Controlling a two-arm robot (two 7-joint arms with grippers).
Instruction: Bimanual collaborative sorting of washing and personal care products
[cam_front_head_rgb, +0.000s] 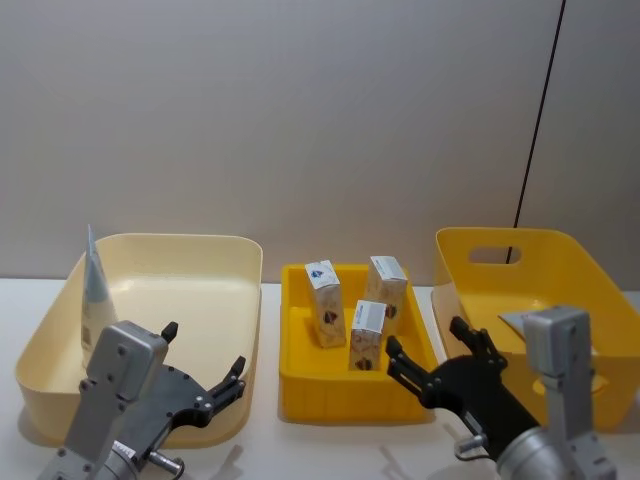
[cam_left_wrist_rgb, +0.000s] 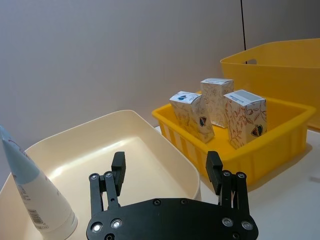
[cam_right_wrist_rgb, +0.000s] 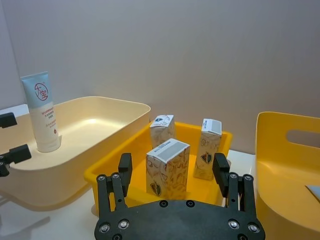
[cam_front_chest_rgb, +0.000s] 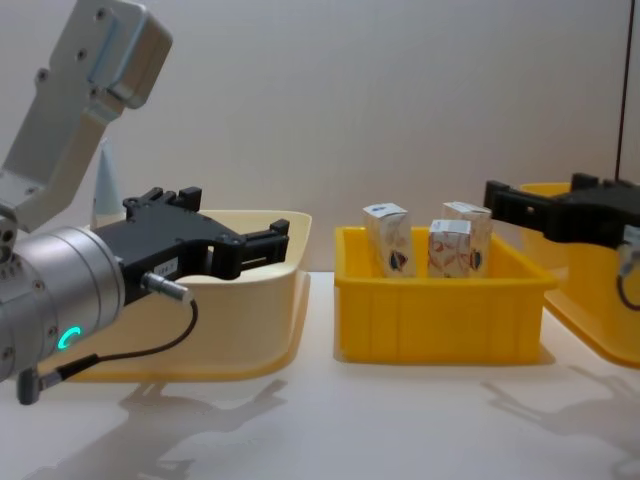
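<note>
Your left gripper (cam_front_head_rgb: 205, 350) is at the cream basin and your right gripper (cam_front_head_rgb: 425, 338) near the cartons (cam_front_head_rgb: 326, 303), jaws apart and empty, apparently poised for shared sorting.

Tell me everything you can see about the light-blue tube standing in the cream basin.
The light-blue squeeze tube looks like soft plastic, with a red circled logo and red text on its upper part and a white lower end bearing a barcode. It stands nearly upright, flat crimped end up, on the floor of the cream basin near its left wall. Only the basin touches it; the left gripper, open, is close by but apart.
</note>
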